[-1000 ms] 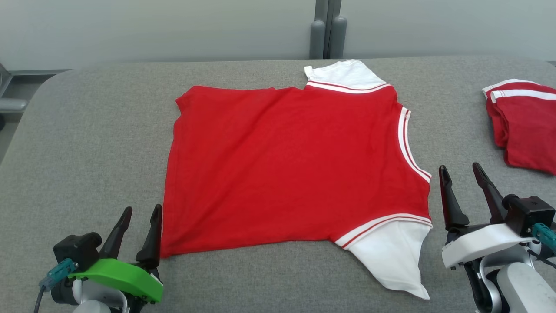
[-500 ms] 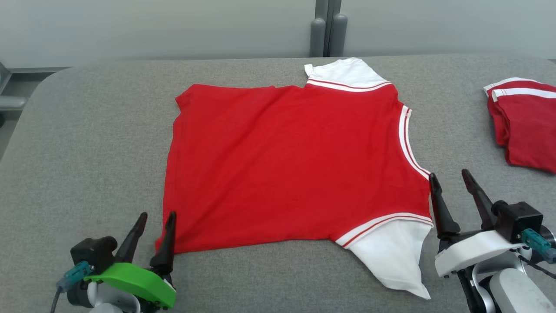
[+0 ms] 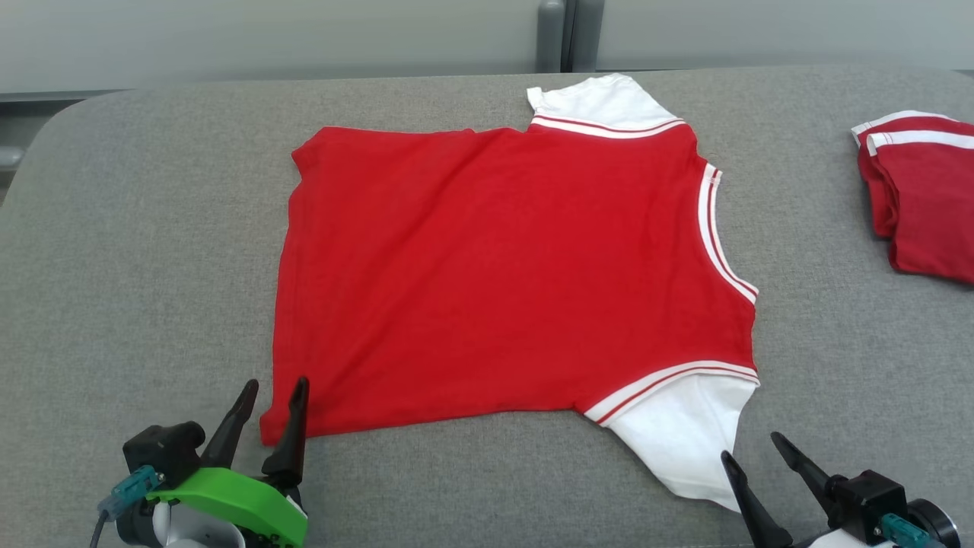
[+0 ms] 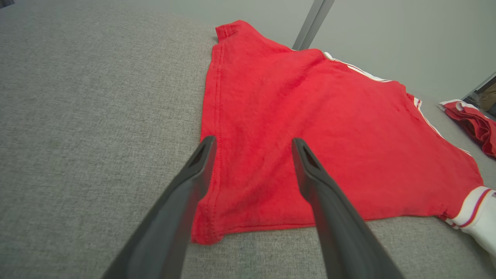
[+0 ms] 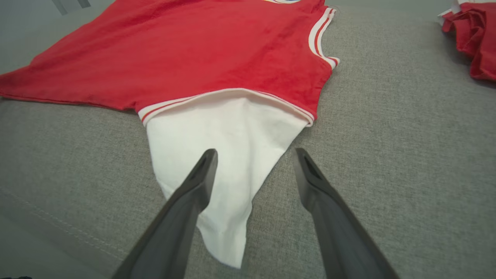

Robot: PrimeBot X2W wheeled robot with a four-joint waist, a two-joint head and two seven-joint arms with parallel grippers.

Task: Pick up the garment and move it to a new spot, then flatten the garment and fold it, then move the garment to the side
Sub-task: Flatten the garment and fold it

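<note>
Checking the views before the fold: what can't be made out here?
- Head view: second red garment, cut off by the right edge.
- Head view: right gripper, body cut off by the bottom edge.
- Left wrist view: white sleeve, cut off by the right edge.
- Underside of spread shirt: hidden against the table.

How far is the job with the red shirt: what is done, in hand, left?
Done: the red shirt lies flat on the grey surface. In hand: both grippers are open and empty, the left gripper at the near hem corner, the right gripper by the near white sleeve, probably to start a fold. Left: folding, then moving it aside, perhaps near the folded red garment.
</note>
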